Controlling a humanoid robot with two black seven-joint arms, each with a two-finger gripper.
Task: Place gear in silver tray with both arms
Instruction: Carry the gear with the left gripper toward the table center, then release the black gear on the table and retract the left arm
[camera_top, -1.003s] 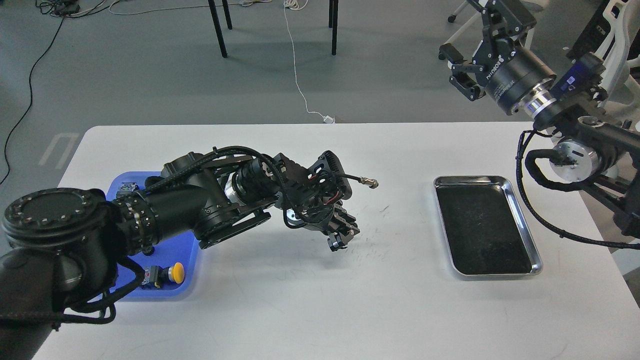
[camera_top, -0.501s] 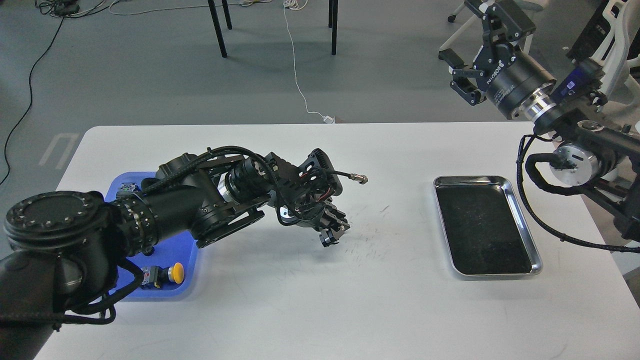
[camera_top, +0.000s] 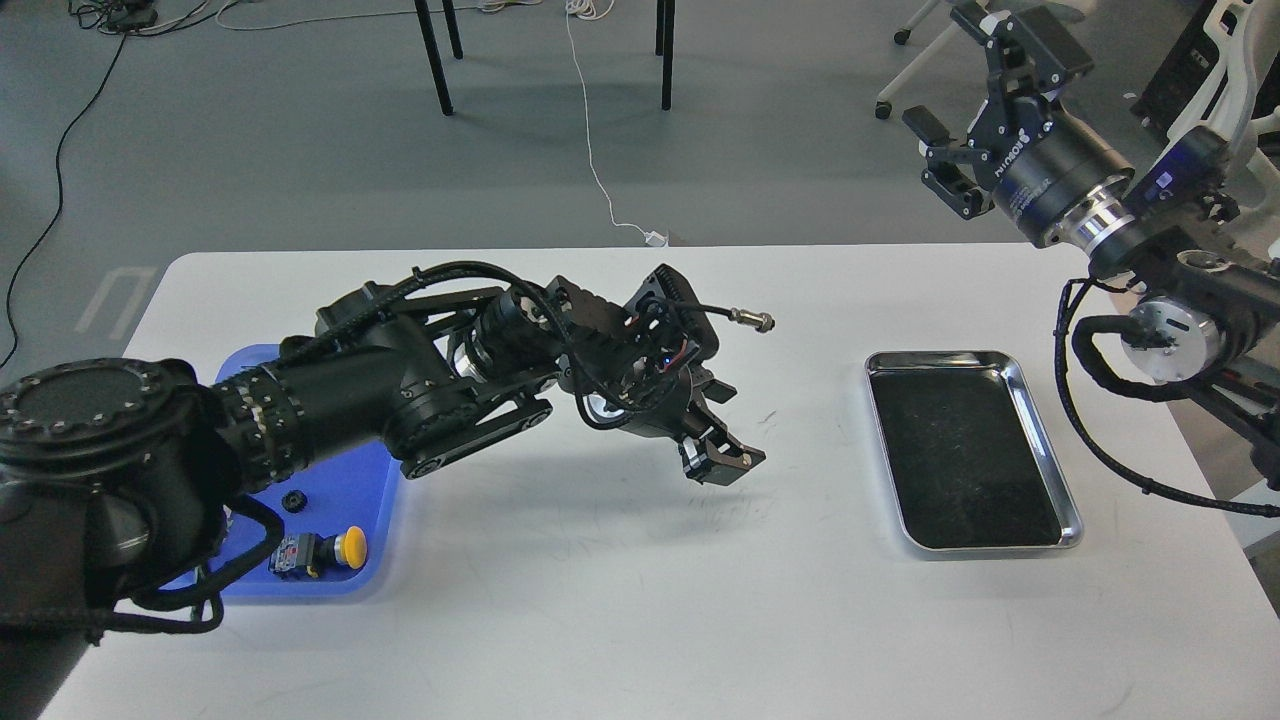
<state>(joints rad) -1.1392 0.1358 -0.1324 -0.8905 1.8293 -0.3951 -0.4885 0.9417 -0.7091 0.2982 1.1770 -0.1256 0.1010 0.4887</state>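
Observation:
The silver tray (camera_top: 940, 357) lies empty on the right part of the white table. A small black gear (camera_top: 292, 500) lies in the blue plastic tray (camera_top: 350, 480) at the left. My left gripper (camera_top: 722, 430) hangs above the table's middle, left of the silver tray. Its fingers stand apart and I see nothing between them. My right gripper (camera_top: 965, 100) is raised beyond the table's far right corner, open wide and empty.
A switch with a yellow button (camera_top: 320, 553) lies at the blue tray's front. A loose cable with a metal plug (camera_top: 750, 319) sticks out from my left wrist. Chair legs and cords stand on the floor behind the table.
My left gripper has swung right towards the silver tray and its fingers have spread apart. The gear in the blue tray has come into view. My right gripper has shifted slightly right.

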